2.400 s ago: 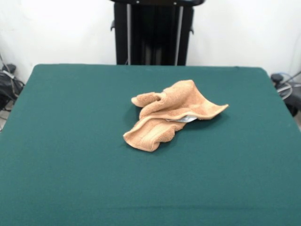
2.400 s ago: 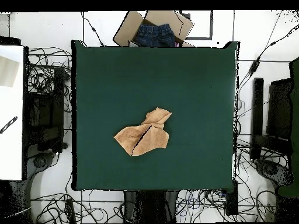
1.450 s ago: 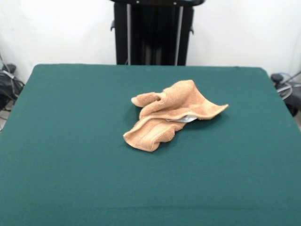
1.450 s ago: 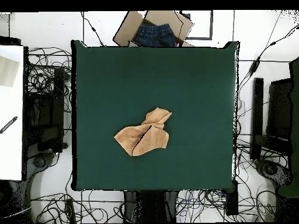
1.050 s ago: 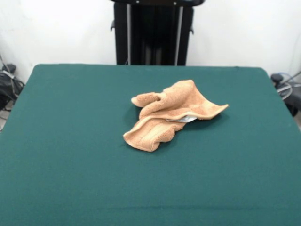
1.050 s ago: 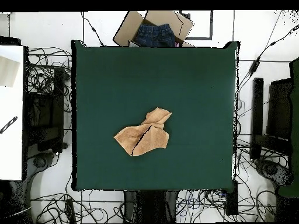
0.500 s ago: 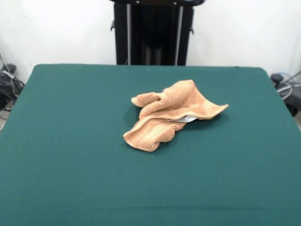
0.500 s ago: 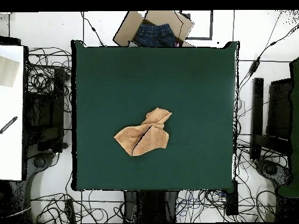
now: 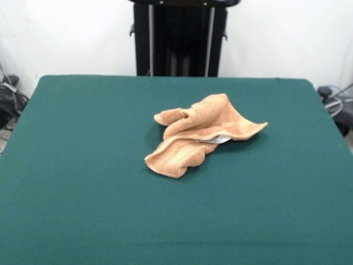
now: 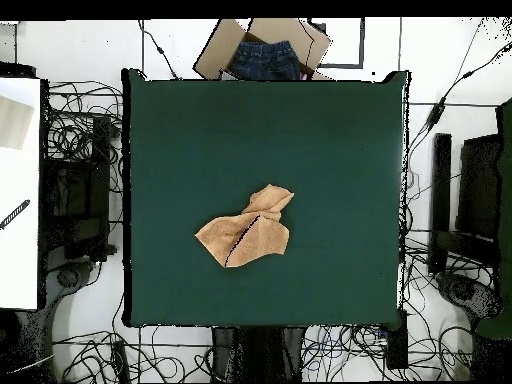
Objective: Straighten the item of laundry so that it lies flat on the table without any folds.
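Nothing has moved since earlier frames: towel lies crumpled mid-table, folds overlapping, a heap as dropped. Gripper out of view, finger state unknown; no finger-relative placement possible.

The table is seen from above at a slant in the front view, fairly close. It is seen whole from straight above, farther off, in the overhead view. The crumpled towel is shared by both.

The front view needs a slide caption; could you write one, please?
Crumpled tan terry-cloth towel lying folded near the middle of the dark green felt-topped table.
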Robot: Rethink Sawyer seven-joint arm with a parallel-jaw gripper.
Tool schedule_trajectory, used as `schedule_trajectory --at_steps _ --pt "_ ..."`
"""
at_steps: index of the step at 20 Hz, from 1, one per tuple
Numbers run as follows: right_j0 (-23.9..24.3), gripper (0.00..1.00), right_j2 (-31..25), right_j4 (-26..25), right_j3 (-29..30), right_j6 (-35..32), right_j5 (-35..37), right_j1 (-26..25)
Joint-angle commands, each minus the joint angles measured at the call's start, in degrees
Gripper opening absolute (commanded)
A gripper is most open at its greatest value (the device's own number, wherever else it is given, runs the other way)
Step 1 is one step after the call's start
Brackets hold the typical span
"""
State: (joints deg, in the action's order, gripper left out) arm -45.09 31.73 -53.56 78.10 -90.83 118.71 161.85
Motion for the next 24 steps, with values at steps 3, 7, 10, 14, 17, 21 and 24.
schedule_trajectory --at_steps 3,7,10,14,17,21,24 --pt "2.83 1.00 14.63 -1.94 14.61 9.51 0.32 1.57" --pt "3.48 1.00 13.44 -0.95 12.31 11.04 2.28 -1.83" --pt "2.70 1.00 10.34 0.98 6.58 12.56 7.35 -6.45" --pt "4.62 1.00 5.57 0.43 -2.68 16.20 15.66 -12.26" --pt "5.24 1.00 5.11 -1.06 -5.11 18.90 17.28 -12.67" --pt "2.56 1.00 11.62 -5.74 -10.92 28.15 17.62 -12.47" --pt "-1.68 1.00 16.09 -8.58 -14.66 33.91 15.83 -12.07"
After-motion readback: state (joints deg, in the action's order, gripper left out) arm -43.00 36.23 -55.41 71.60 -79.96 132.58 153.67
